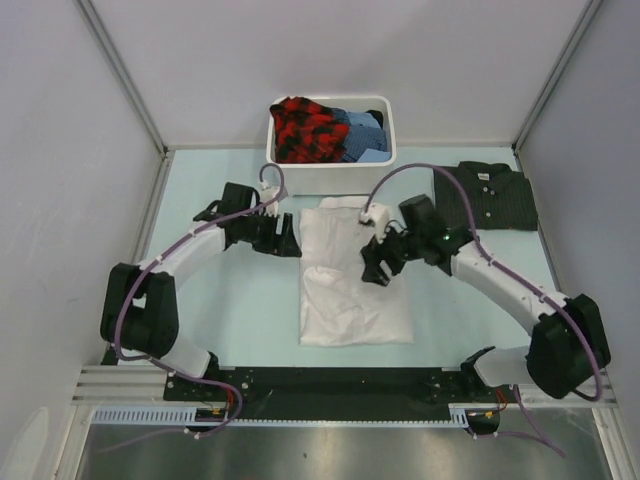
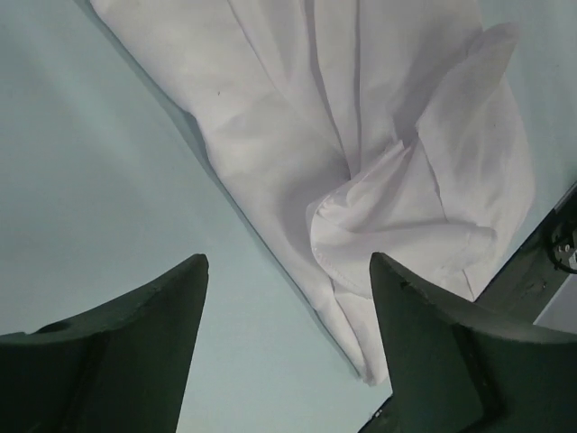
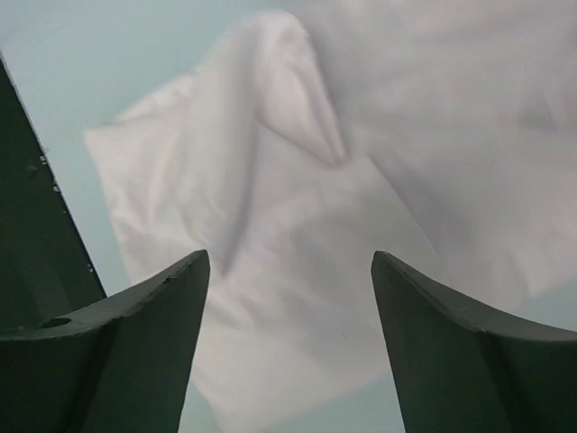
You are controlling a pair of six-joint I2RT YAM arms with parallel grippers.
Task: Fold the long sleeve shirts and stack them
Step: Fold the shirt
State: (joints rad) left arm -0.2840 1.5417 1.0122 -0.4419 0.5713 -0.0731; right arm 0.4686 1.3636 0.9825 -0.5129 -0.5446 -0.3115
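Wrist views: both pairs of jaws spread and empty, white shirt (image 2: 361,135) beneath them.

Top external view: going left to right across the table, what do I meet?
left gripper → white shirt → dark striped shirt

A pale blue-green flat table (image 1: 230,310) carries a folded plain white cloth shirt (image 1: 350,290) at its middle, a dark finely striped collared shirt (image 1: 495,195) at the far right, and a white rectangular plastic tub (image 1: 392,130) at the far edge.
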